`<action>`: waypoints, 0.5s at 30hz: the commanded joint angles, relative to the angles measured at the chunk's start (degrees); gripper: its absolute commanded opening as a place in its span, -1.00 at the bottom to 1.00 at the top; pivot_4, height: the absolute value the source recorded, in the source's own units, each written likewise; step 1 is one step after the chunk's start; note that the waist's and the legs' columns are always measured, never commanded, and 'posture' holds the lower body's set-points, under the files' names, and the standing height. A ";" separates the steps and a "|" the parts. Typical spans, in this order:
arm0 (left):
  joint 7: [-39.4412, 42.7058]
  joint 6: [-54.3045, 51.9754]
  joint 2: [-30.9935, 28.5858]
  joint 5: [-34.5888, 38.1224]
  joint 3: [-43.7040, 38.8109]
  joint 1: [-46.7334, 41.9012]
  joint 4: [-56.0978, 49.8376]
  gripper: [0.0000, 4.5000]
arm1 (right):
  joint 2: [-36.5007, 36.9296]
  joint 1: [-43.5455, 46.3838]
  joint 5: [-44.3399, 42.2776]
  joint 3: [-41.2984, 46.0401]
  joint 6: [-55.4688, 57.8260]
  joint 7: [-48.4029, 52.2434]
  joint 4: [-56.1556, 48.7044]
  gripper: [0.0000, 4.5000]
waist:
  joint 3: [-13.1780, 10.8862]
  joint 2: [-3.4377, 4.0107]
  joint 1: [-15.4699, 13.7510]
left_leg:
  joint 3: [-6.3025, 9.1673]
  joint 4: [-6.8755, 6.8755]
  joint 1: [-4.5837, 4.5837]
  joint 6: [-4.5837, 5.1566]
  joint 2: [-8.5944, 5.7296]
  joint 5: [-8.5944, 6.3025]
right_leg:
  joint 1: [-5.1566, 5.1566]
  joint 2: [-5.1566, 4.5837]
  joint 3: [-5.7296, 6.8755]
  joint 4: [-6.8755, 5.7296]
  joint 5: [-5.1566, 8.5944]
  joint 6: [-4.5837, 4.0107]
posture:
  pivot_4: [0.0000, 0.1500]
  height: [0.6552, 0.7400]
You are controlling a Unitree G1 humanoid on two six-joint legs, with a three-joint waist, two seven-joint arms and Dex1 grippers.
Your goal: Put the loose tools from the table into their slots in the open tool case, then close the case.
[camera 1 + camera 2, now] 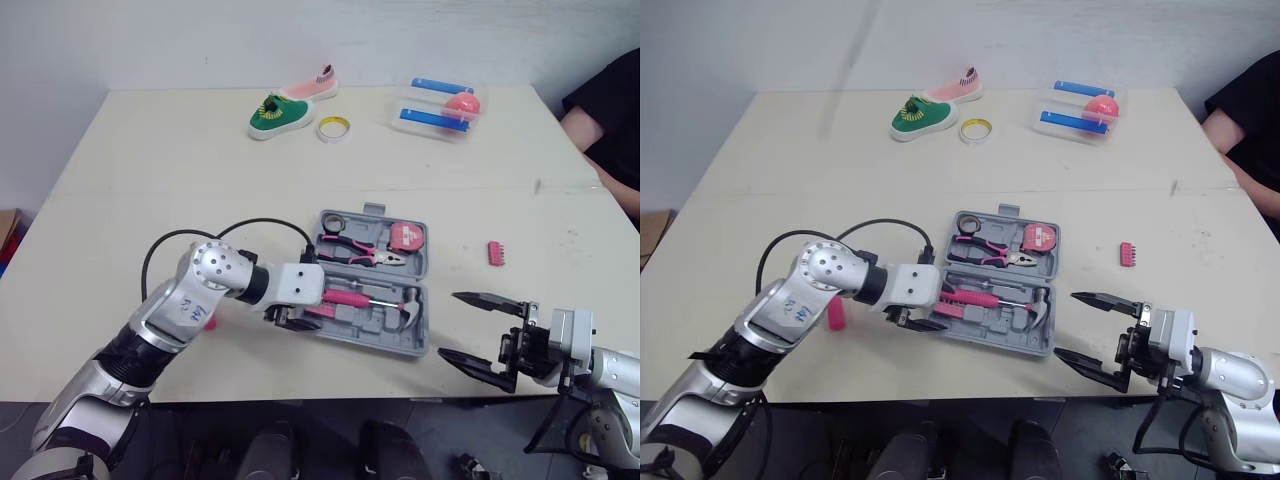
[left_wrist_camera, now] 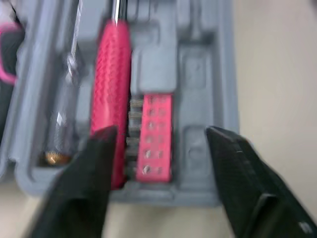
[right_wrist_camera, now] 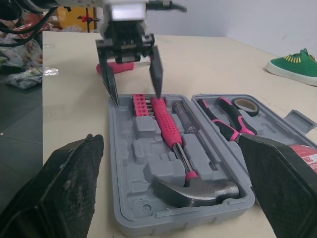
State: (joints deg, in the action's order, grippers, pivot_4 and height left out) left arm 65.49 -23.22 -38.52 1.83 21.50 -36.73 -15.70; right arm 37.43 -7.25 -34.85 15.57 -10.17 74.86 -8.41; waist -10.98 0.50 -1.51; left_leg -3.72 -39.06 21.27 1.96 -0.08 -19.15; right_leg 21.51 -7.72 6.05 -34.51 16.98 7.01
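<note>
My left gripper (image 1: 293, 320) hangs over the near left end of the open case (image 1: 425, 345), which lies flat on the table (image 1: 150, 160) near its front edge. My fingers there are spread apart and grip nothing. A pink bit rack (image 2: 156, 136) sits in its slot between them, with one tip over the end of the hammer (image 3: 168, 124) handle and the other beside the case wall. I cannot tell whether either tip touches anything. In the same half the hammer (image 3: 198, 186) lies lengthwise with its head at the right end, and the far half holds pliers (image 1: 360, 252) and a tape measure (image 1: 405, 237). My right gripper (image 1: 448, 324) hovers off the case's right end by the table edge, with its fingers wide apart and empty. A second bit rack (image 1: 495, 253) lies loose on the table, well to the right of the case. A pink tool (image 1: 837, 315) lies loose beside my left arm. At the far side are a green shoe (image 1: 278, 113), a pink shoe (image 1: 312, 88), a tape roll (image 1: 333, 128) and a clear box (image 1: 440, 110). A person (image 1: 610, 110) sits at the table's right.
</note>
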 commanded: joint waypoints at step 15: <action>-3.57 17.22 3.58 8.93 -13.78 10.04 11.98 -0.92 | -0.17 0.92 -1.12 0.94 -0.77 0.78 1.02 1.00 | 0.00 0.00 0.03 | -0.02 -0.04 -0.04 0.03 -0.04 -0.02 | -0.01 -0.05 0.05 -0.07 -0.01 0.02 | 1.00 1.00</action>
State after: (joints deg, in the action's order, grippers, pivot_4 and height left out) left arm 62.46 -7.73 -34.88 11.49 7.85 -26.78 -3.89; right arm 37.42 -6.54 -35.20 15.58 -10.12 75.44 -6.49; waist -10.98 0.50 -1.47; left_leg -3.74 -39.10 21.23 1.98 -0.12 -19.16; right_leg 21.50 -7.76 6.11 -34.58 16.97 7.02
